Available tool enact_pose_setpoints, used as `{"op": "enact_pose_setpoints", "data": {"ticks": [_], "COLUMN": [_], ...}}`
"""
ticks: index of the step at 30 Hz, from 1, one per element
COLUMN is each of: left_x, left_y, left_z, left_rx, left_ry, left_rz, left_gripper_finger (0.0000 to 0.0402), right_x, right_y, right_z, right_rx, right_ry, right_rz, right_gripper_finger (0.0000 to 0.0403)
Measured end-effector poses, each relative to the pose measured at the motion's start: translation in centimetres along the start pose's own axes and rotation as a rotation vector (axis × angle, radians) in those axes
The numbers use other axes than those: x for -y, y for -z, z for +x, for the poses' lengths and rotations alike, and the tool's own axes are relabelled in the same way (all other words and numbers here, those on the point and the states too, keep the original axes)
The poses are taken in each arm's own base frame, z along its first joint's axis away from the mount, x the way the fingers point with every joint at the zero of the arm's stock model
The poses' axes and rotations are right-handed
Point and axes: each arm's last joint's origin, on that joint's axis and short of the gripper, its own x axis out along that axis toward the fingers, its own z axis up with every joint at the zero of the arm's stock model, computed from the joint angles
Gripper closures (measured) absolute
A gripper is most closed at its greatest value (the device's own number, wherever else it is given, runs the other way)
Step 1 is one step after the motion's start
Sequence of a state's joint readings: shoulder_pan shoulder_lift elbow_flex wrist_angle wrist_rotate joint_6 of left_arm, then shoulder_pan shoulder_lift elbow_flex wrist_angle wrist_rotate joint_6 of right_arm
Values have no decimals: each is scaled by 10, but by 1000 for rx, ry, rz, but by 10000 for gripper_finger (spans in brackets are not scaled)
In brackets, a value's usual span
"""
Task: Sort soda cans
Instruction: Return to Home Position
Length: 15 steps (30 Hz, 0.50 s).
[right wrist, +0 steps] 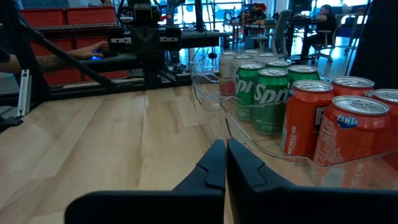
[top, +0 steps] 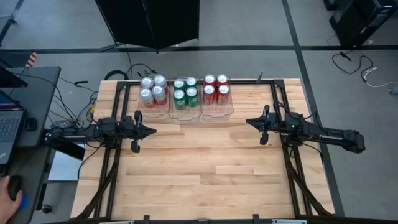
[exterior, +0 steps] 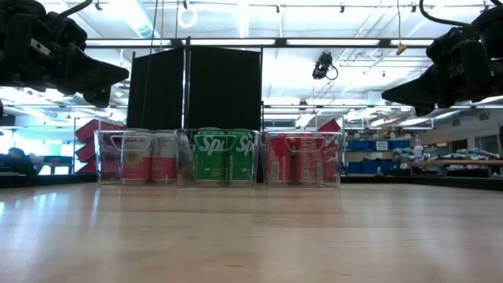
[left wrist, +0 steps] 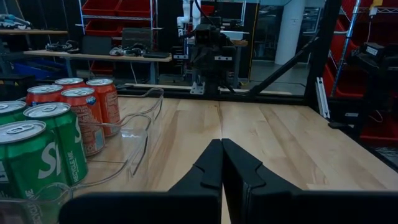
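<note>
Twelve soda cans stand upright in three clear bins at the table's far edge: silver-white cans in the left bin, green cans in the middle bin, red cans in the right bin. My left gripper hovers shut near the table's left side, pointing right, away from the bins. My right gripper hovers shut near the right side, pointing left. In the left wrist view my left gripper has green cans and red cans beside it. The right wrist view shows my right gripper with red cans and green cans beside it.
The three clear bins sit side by side along the far edge. Bare wood fills the middle and near part of the table. A black frame runs along the table's sides. A person's hand rests at a desk off the table's left.
</note>
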State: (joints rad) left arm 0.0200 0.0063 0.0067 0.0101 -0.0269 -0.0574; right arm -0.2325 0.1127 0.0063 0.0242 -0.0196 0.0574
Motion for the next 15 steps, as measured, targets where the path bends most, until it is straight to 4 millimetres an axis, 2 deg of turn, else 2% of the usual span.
{"op": "enact_pose_setpoints", "data": {"ticks": [15], "left_x": [0], "left_y": [0], "left_z": [0], "left_rx": [0], "left_ry": [0], "left_rz": [0], "left_gripper_finger": [396], "right_x": [0], "right_y": [0], "right_z": [0], "right_rx": [0], "right_ry": [0], "right_rz": [0], "right_gripper_finger": [399]}}
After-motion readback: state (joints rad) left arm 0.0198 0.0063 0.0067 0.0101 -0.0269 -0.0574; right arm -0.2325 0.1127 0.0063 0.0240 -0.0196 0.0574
